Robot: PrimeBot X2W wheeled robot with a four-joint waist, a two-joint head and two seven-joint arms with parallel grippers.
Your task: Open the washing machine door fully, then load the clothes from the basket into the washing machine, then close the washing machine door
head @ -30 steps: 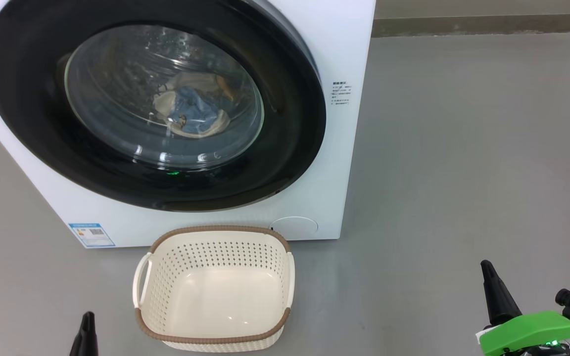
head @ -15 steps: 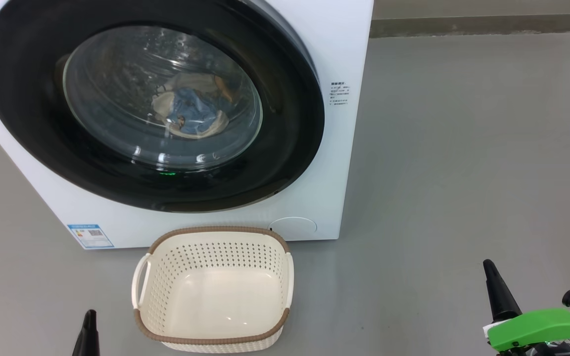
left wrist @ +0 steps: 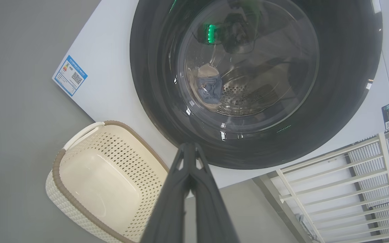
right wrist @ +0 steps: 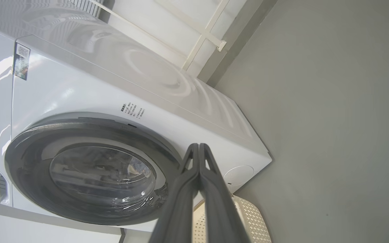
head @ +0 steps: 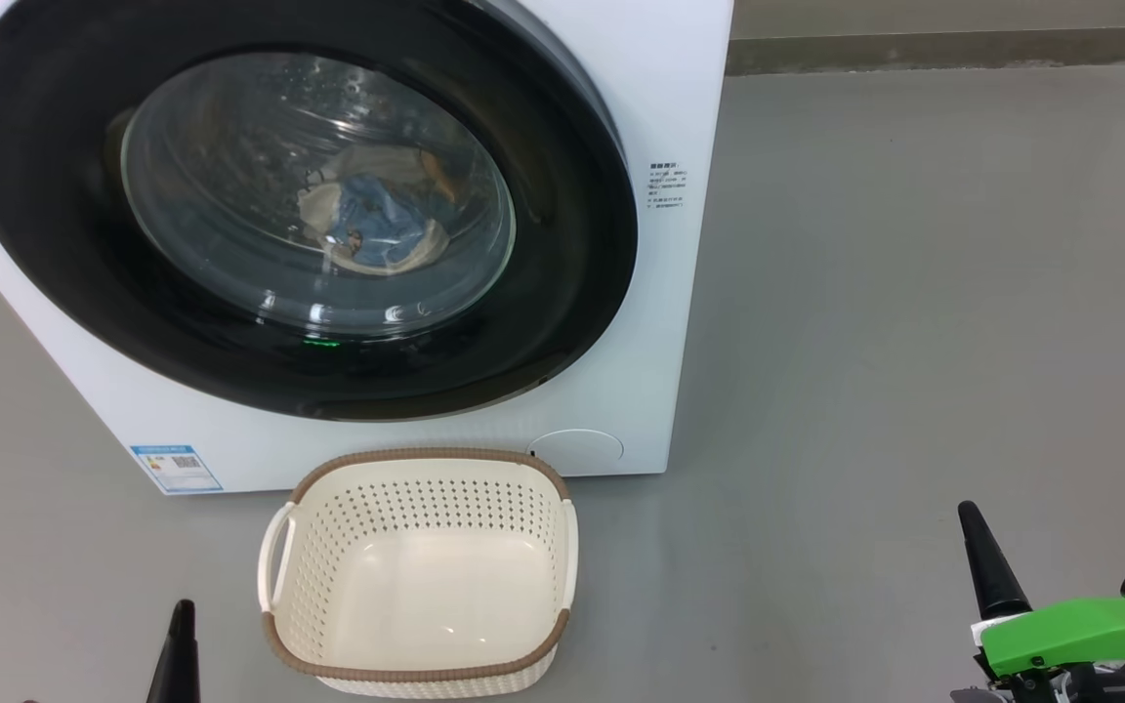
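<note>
The white washing machine (head: 665,88) fills the upper left of the head view, and its round black door (head: 55,234) lies flat against the front. Through the glass I see the clothes (head: 377,220), blue and cream, lying in the drum; the left wrist view shows the clothes (left wrist: 209,89) too. On the floor before the machine stands the cream basket (head: 421,674) with nothing in it. My left gripper (head: 182,610) is shut, low at the basket's left. Off to the right, my right gripper (head: 968,513) is shut over bare floor. Both hold nothing.
Grey floor (head: 914,293) spreads wide to the right of the machine. A blue label (head: 175,467) sits at the machine's lower left front. A white railing (left wrist: 343,182) stands beside the machine in the left wrist view.
The whole head picture has shifted slightly left, so the camera moved. My right gripper has edged a little to the right and up in the head view.
</note>
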